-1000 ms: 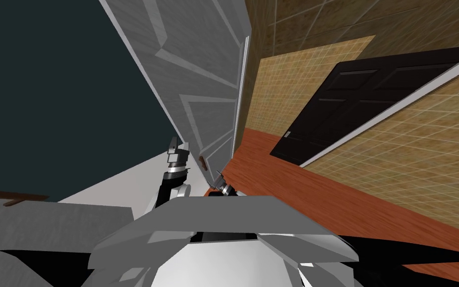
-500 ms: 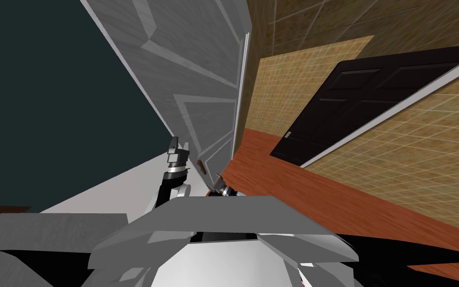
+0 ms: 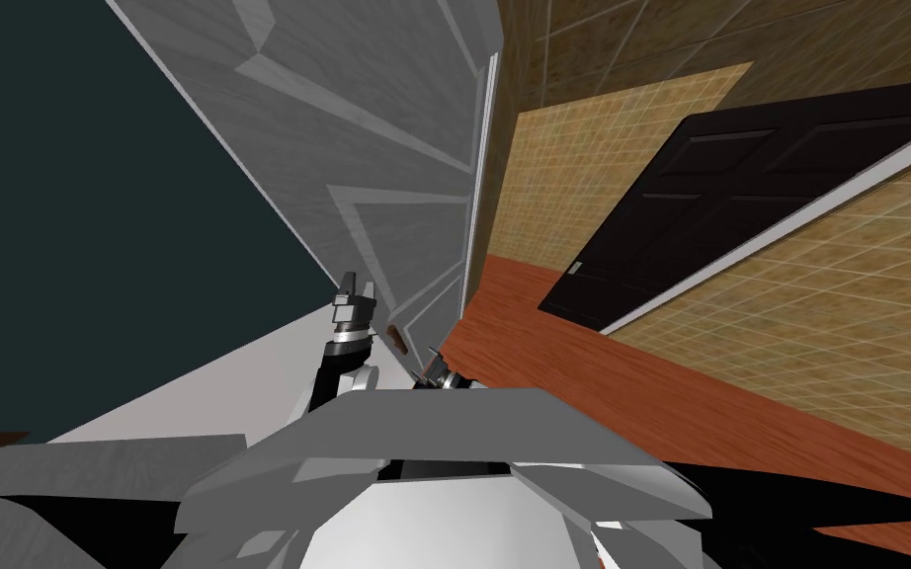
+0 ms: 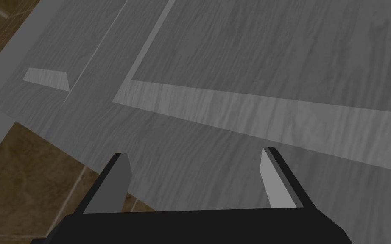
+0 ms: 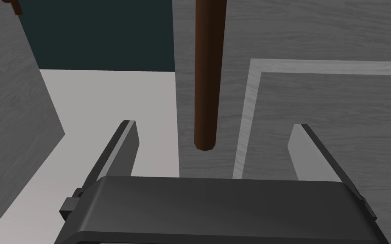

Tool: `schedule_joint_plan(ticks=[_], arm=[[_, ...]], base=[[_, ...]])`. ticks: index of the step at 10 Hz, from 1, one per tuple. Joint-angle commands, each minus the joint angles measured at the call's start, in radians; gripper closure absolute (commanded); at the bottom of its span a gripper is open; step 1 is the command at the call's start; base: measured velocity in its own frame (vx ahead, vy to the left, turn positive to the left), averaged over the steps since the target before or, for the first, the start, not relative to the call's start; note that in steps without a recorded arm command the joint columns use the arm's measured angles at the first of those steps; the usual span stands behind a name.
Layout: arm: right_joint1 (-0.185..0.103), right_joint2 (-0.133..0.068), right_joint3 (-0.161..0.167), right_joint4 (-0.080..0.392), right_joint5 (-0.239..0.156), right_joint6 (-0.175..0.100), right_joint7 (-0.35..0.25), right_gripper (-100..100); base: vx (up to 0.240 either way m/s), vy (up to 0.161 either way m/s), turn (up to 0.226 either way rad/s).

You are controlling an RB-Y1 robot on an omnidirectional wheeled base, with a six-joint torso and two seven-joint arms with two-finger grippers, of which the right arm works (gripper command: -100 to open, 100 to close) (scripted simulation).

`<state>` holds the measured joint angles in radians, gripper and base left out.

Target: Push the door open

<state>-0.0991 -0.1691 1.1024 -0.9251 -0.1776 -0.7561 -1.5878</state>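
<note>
The left claw point(image 3: 357, 286) sits just left of centre in the head view. Its two fingers point(image 4: 116, 182) are spread wide and grip nothing, and their tips are in open air, well short of the grey door point(image 3: 384, 128). Its wrist camera shows the door's wood-grained face ahead of both fingers, with a lighter raised border beyond them.

The right claw point(image 3: 433, 362) is lower and nearer the middle, also released. A brown handle point(image 5: 205, 76) hangs between its fingers and touches neither (the same handle shows as a small brown stub low on the door in the head view).

The door runs from the upper left of the head view down toward the centre, one edge meeting a white frame point(image 3: 480, 178). Past its other edge, on the left side of the picture, lie a white floor point(image 3: 226, 385) and a dark teal wall point(image 3: 98, 247), with open room between them and the claws. In the lower left corner is a second grey panel point(image 3: 98, 464), and the right wrist camera shows a brown handle on it.

Right of the frame, a reddish wood floor point(image 3: 641, 385) spreads toward the lower right. It is edged by yellow-brown tiled walls point(image 3: 582, 158), a black door point(image 3: 740, 198) at the upper right with a small pale handle, and a white trim strip point(image 3: 789, 227).
</note>
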Motion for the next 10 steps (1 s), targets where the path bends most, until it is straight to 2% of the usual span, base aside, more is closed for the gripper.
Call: schedule_joint_plan(ticks=[1,8,9,10], arm=[[0.000,0.002,-0.003,0.006,-0.001,-0.004,0.001,-100],[0.001,0.015,-0.020,0.043,-0.007,-0.027,0.006,-100],[0.001,0.014,-0.019,0.040,-0.007,-0.026,0.005,-100],[0.001,0.014,-0.019,0.040,-0.007,-0.026,0.005,100]], base=[[0.081,0.132,0.019],[0.110,0.173,0.038],[0.057,0.076,-0.007],[-0.009,-0.009,0.002]])
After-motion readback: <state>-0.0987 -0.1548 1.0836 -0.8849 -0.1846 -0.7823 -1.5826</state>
